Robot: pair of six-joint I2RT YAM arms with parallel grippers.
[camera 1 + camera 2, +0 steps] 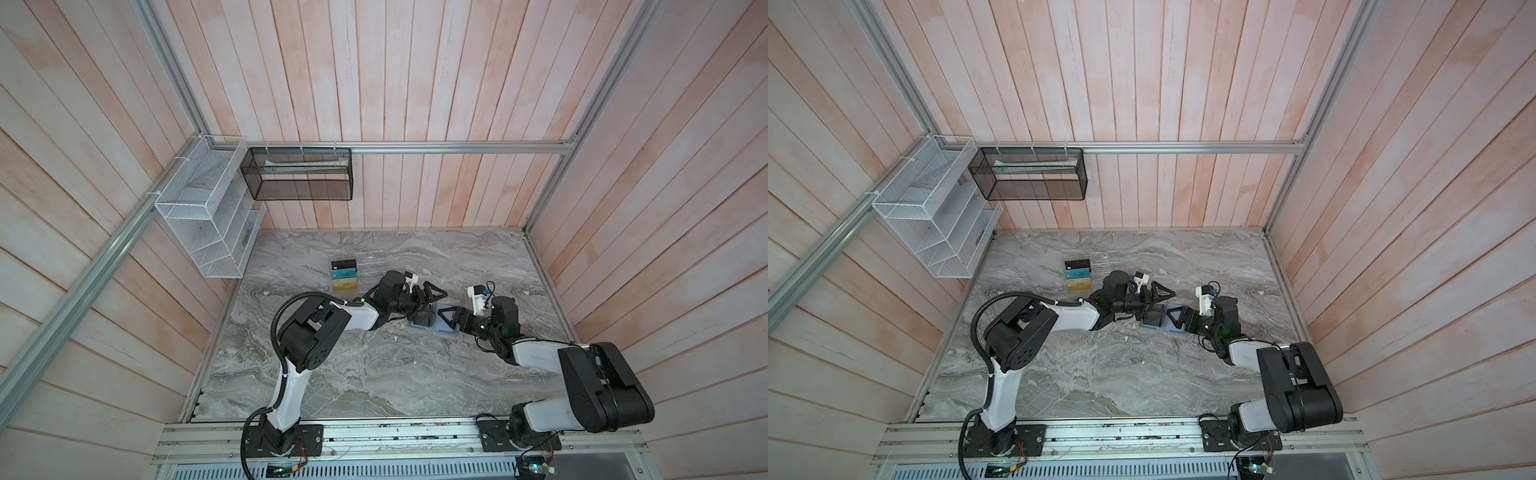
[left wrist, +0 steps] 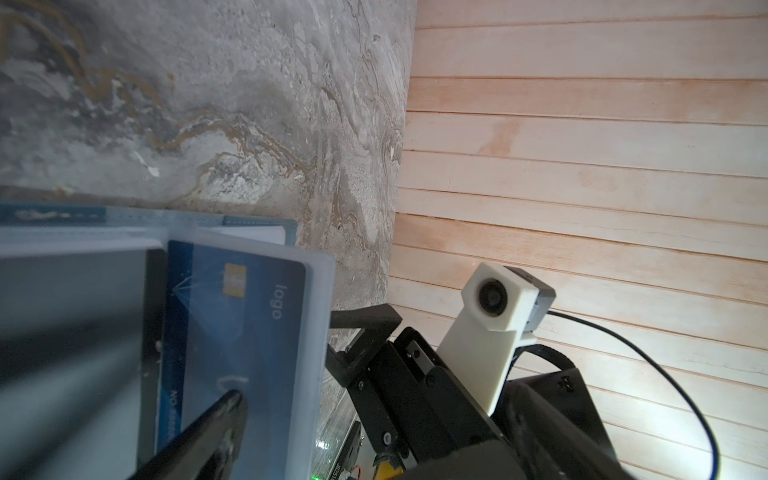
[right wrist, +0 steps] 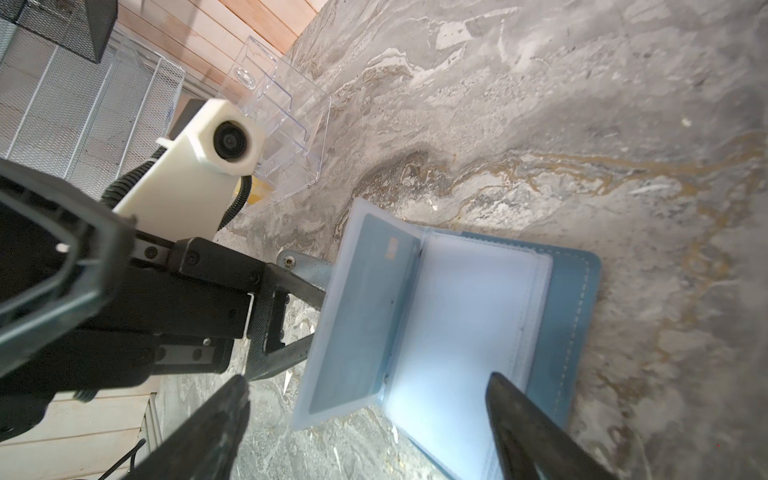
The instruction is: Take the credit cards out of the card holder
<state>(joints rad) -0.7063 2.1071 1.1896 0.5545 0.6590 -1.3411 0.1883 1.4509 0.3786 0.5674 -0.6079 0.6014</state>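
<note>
The slate-blue card holder (image 1: 419, 326) (image 3: 569, 307) lies open on the marble between both grippers. One frosted leaf (image 3: 361, 316) stands raised, with a dark blue credit card (image 2: 237, 324) inside it. My left gripper (image 1: 430, 305) is open, its fingers reaching to that leaf's outer edge; one fingertip (image 2: 226, 415) is in front of the card. My right gripper (image 3: 370, 399) is open too, its fingers straddling the holder's near edge, one over the white inner leaves. Teal (image 1: 345, 274) and gold (image 1: 345, 284) cards sit in the clear rack.
The clear acrylic rack (image 1: 365, 266) stands behind the left gripper, a black card (image 1: 344, 264) in it. A white wire basket (image 1: 199, 216) and a black mesh basket (image 1: 297, 174) hang on the walls. The two grippers are close, facing each other. Wooden walls surround the table.
</note>
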